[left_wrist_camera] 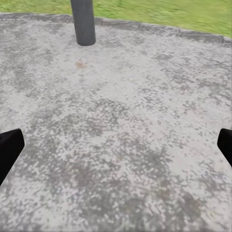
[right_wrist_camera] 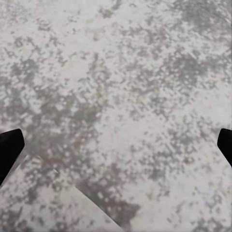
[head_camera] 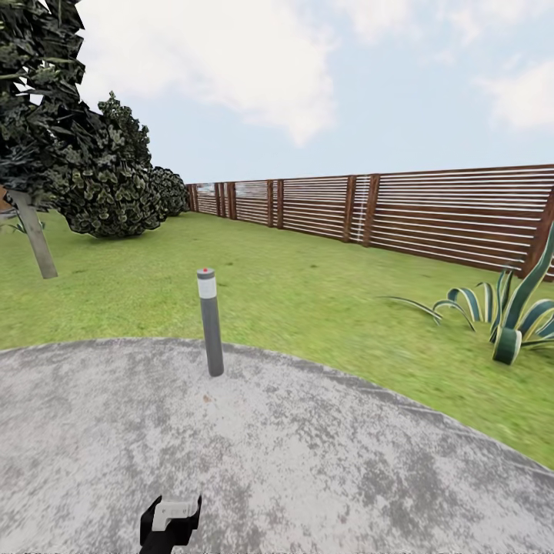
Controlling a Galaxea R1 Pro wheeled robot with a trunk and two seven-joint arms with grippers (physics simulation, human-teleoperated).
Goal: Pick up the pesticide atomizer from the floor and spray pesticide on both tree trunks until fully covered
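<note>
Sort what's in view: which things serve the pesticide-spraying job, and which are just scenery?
Job: dark-leaved tree; left gripper and right gripper, both open and empty.
Just scenery: grey bollard; paved circle; lawn and slatted fence; striped spiky plant.

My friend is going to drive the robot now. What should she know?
Left end effector: open, holding nothing, over the grey paving.
Right end effector: open, holding nothing, over the same paving.
A grey bollard stands ahead at the paving's edge; it is not the sprayer.
Behind it lie the lawn and the fence.
Done: nothing is picked up.
Left: find the atomizer, grab it, spray both trunks.
</note>
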